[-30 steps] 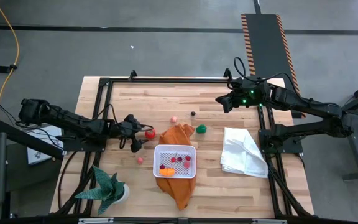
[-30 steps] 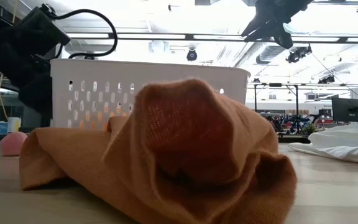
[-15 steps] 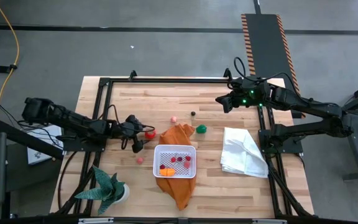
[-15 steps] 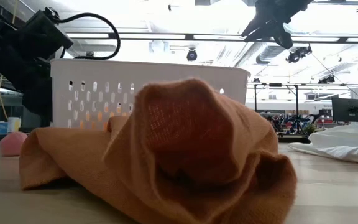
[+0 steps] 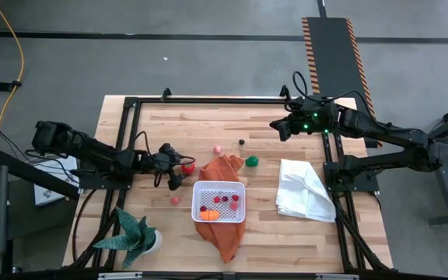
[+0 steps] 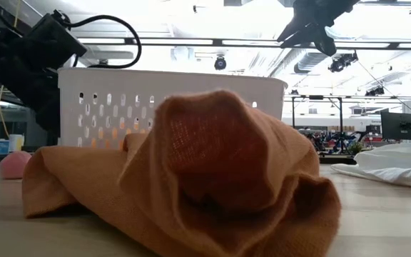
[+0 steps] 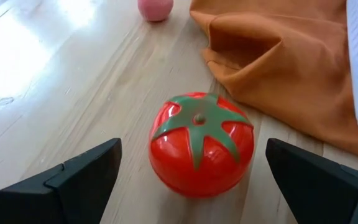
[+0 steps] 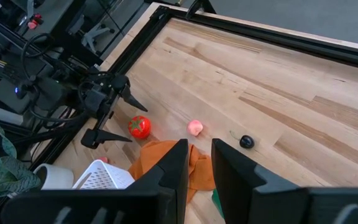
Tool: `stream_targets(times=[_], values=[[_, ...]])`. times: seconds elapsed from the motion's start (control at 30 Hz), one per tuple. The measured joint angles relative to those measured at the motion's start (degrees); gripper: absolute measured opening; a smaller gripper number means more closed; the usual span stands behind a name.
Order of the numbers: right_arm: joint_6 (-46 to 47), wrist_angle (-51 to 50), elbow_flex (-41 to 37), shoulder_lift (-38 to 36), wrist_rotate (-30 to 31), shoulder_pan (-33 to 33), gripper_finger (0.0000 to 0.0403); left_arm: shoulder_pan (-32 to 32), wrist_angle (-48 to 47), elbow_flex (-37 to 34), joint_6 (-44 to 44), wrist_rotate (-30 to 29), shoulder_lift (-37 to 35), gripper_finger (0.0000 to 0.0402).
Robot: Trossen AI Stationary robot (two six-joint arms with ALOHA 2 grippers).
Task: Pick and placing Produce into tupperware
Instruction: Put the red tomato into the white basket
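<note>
Left pincer (image 5: pixel 179 167) is low over the wooden surface (image 5: pixel 286 233), its fingers spread wide on either side of a red toy tomato (image 5: pixel 187 166). In the left wrist view the tomato (image 7: pixel 201 144) stands upright with its green calyx on top, between the two fingertips (image 7: pixel 86 171) and touching neither. The tomato rests on the surface just beside the edge of the orange cloth (image 5: pixel 222 175).

Right pincer (image 5: pixel 274 126) is raised above the far side of the surface, well apart from the produce. Its fingers (image 8: pixel 173 171) stand close together with a narrow gap, and nothing is held between them.

The white tupperware (image 5: pixel 218 201) sits on the orange cloth near the middle of the surface. Inside it lie several small red pieces and one orange piece (image 5: pixel 208 215). In the low view its perforated wall (image 6: pixel 113 107) rises behind the bunched cloth (image 6: pixel 212 171).

Produce outside the container: a pink piece (image 5: pixel 174 200) on the surface just beside the tupperware on the left arm's side; a second pink piece (image 5: pixel 217 148) and a small dark piece (image 5: pixel 241 142) beyond the cloth; a green piece (image 5: pixel 251 161) at the cloth's far corner.

A crumpled white cloth (image 5: pixel 306 190) lies on the right arm's side. A green spiky potted plant (image 5: pixel 134 237) stands at the near left corner.
</note>
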Motion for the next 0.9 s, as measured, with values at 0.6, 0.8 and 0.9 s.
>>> stream_targets(times=[0.6, 0.8, 0.9], values=[[0.04, 0.0, 0.01, 0.0, -0.28, 0.01, 0.0062, 0.0, 3.16, 2.45, -0.01, 0.0, 7.23, 0.0386], [0.06, -0.02, 0.01, 0.0, -0.28, 0.01, 0.0062, 0.0, 3.32, 2.45, -0.01, 0.0, 7.23, 0.0385], [0.04, -0.02, 0.01, 0.0, -0.28, 0.01, 0.0062, 0.0, 3.28, 2.45, -0.01, -0.53, 7.23, 0.0385]])
